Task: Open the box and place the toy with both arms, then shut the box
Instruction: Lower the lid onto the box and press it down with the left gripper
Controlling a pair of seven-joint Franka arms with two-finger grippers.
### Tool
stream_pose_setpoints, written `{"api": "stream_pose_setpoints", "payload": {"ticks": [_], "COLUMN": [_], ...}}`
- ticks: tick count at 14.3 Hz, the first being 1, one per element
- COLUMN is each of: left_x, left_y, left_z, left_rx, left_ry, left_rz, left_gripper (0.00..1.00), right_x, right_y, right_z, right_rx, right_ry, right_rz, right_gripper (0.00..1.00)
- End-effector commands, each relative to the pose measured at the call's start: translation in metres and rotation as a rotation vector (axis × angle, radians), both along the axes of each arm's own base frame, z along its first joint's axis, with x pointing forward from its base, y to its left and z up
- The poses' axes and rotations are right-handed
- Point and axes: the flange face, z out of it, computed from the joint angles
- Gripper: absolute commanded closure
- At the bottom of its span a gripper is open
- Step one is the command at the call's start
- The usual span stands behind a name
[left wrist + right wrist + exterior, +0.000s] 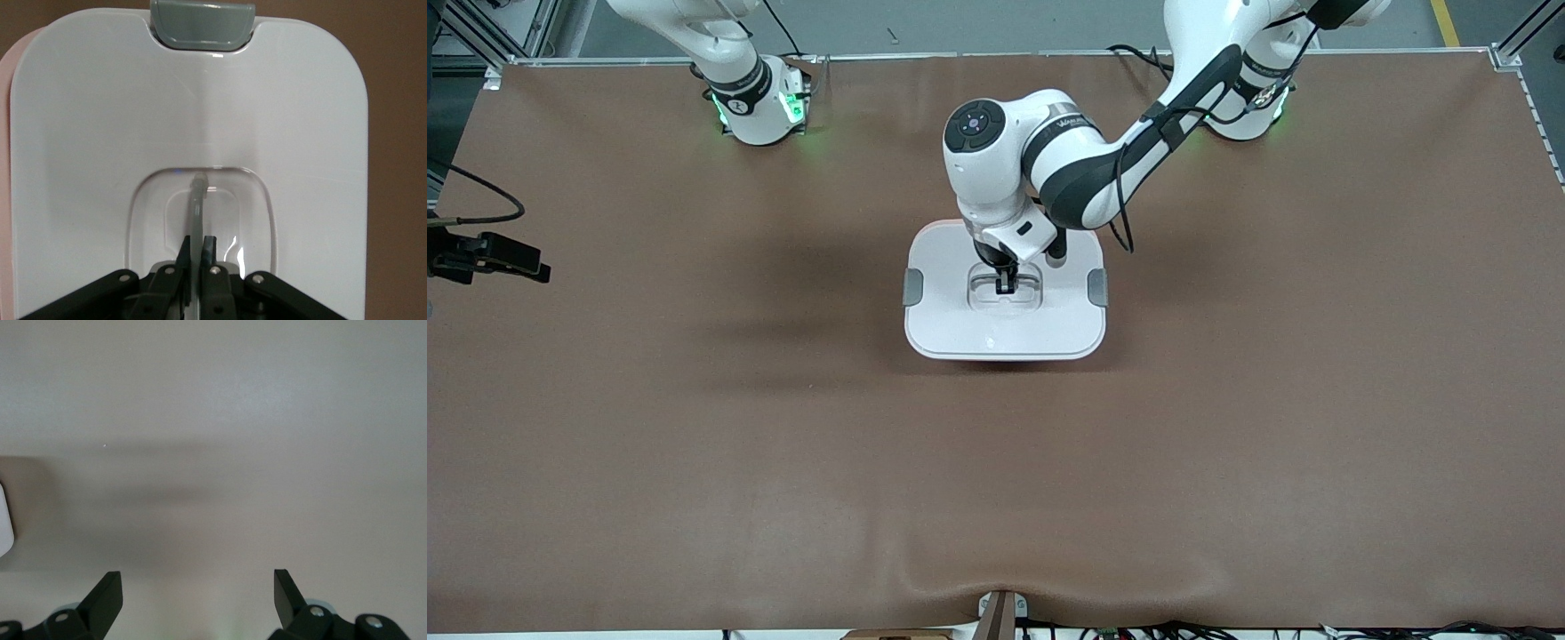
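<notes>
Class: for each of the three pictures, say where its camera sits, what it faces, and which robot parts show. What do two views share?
Front view: high across the table, facing both arms; left gripper shut on the box's handle.
Left wrist view: on the left wrist, facing the white lid; own fingers.
Right wrist view: facing bare table; own open fingers.
Shared: lid and handle, front and left wrist.

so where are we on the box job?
Done: nothing visible; the white lid sits on the box, toy unseen. In hand: left hand shut on the clear handle. Right hand waits open over bare table. Left: open, place toy, close.
</notes>
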Motion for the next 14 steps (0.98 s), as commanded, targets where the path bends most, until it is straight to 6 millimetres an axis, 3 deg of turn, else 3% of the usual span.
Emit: {"api": "stream_pose_setpoints", "payload": {"ticks": [1, 6, 14], "left_x": [0.001, -0.006, -0.017], "left_y": [-0.004, -0.008, -0.006], "left_z": [0.011, 0.016, 0.006], "left_rx": [-0.001, 0.002, 0.050], "left_ry": [-0.030, -0.043, -0.021], "left_rz": [0.006, 0.049, 0.072], "left_gripper": [1.00, 1.00, 1.00], "right_x": [-0.017, -0.017, -0.015], "right_y": [0.004, 0.013, 0.006], "right_z": [0.002, 0.003, 0.006], "right_rx": [0.037, 0.052, 0.025], "right_ry": [-0.011, -0.016, -0.033], "right_rz": [0.010, 0.043, 0.039], "right_gripper": [0.00, 0.00, 0.00]}}
